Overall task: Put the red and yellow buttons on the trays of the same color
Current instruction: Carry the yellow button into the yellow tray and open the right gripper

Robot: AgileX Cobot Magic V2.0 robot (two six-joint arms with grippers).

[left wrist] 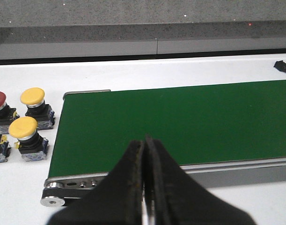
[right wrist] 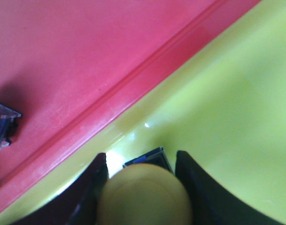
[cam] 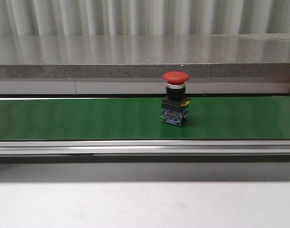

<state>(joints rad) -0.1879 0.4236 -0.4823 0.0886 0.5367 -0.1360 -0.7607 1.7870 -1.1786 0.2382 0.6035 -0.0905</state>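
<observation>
Fingers of the right end effector (right wrist: 142, 187) clamped a yellow button (right wrist: 145, 197) over the yellow tray (right wrist: 227, 108) (red tray (right wrist: 77, 56) adjacent); left end effector (left wrist: 145, 187) was closed, empty; a red button (cam: 175, 102) stood on the green belt (cam: 78, 118).

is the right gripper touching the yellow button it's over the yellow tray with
Touching. In the right wrist view, both fingers of the right gripper press against the sides of the yellow button over the yellow tray, with no gap showing.
</observation>
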